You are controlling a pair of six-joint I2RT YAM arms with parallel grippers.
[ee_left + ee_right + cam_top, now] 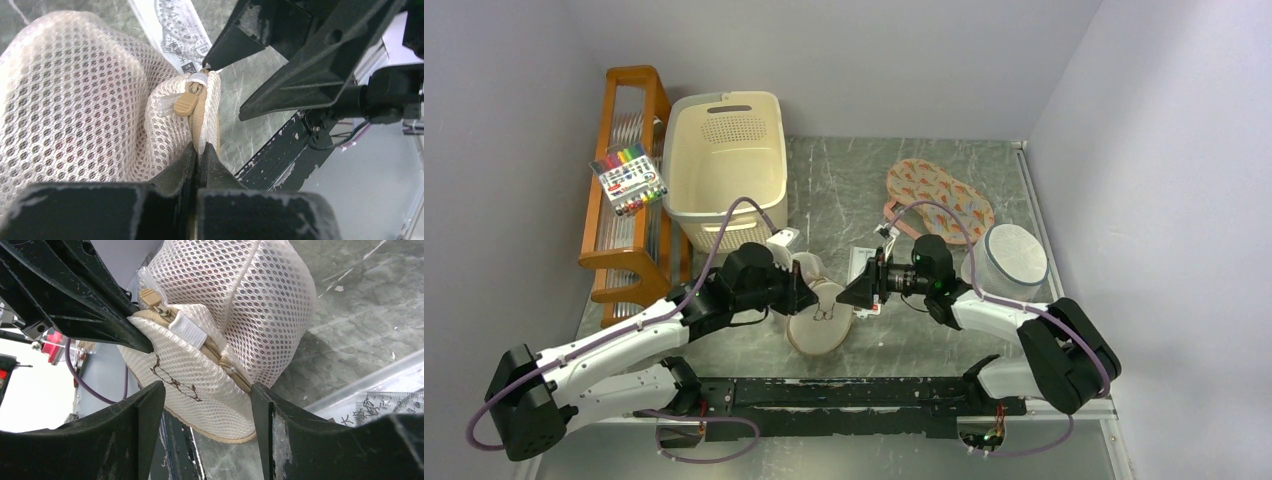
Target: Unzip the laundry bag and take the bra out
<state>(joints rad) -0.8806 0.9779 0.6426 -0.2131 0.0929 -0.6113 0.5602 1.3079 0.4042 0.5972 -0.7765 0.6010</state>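
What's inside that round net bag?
The laundry bag looks zipped shut; its tan zip pull shows. Through the mesh only a faint pinkish tint appears. Whatever is inside is covered, so its shape cannot be told.

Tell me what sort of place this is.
Probably a lab test cell staged for laundry: plain walls around a marble-look table, a cream laundry basket, a mesh laundry bag.

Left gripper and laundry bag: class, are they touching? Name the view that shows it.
Touching. Left wrist view: the left gripper shut on the laundry bag, pinching its zipped rim.
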